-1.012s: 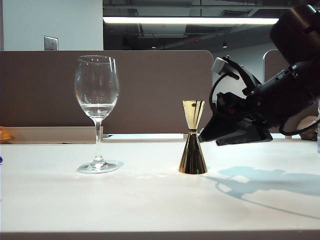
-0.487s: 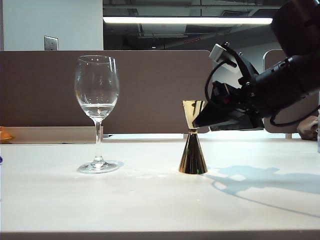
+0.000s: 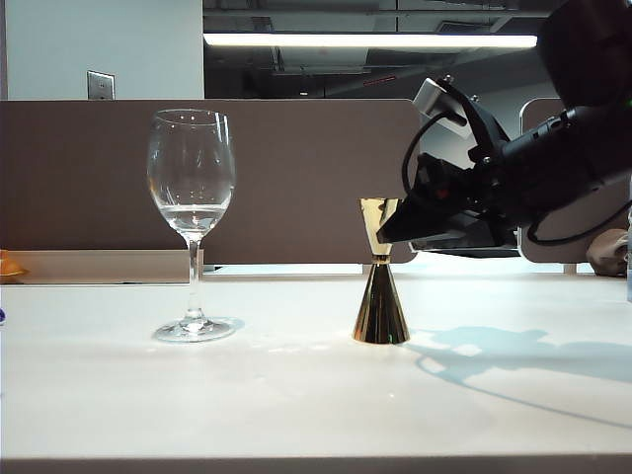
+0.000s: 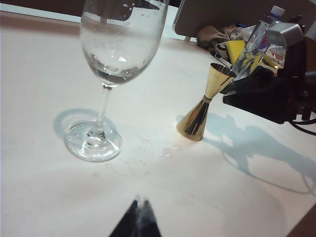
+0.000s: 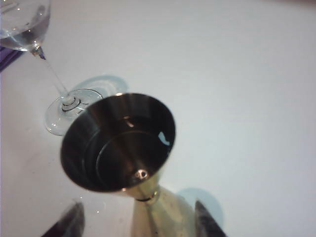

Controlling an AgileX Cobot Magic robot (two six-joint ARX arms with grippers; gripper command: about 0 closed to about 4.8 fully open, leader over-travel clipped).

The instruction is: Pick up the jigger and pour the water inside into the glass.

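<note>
The gold jigger [image 3: 381, 296] stands upright mid-table, right of the glass [image 3: 192, 188]. A shallow layer of clear water [image 3: 194, 212] lies in the glass bowl. My right gripper [image 3: 387, 235] reaches in from the right, nearly level, its tips at the jigger's upper cone. In the right wrist view the jigger [image 5: 118, 143] fills the middle, and the right gripper [image 5: 138, 224] is open, one finger on each side of the lower cone, apart from it. A dark ring and glints show inside the cup. My left gripper [image 4: 138, 217] is shut and empty, over bare table short of the glass [image 4: 118, 49].
A brown partition [image 3: 296, 178] closes off the back of the table. Small water droplets [image 4: 165, 153] lie on the table between glass foot and jigger. A plastic bottle [image 4: 256, 34] and cluttered items sit behind the right arm. An orange item [image 3: 8, 267] lies at the far left.
My right gripper has risen and swung left, tilting up toward level, from beside the jigger's waist to its upper cone. Jigger, glass and left gripper have not moved.
</note>
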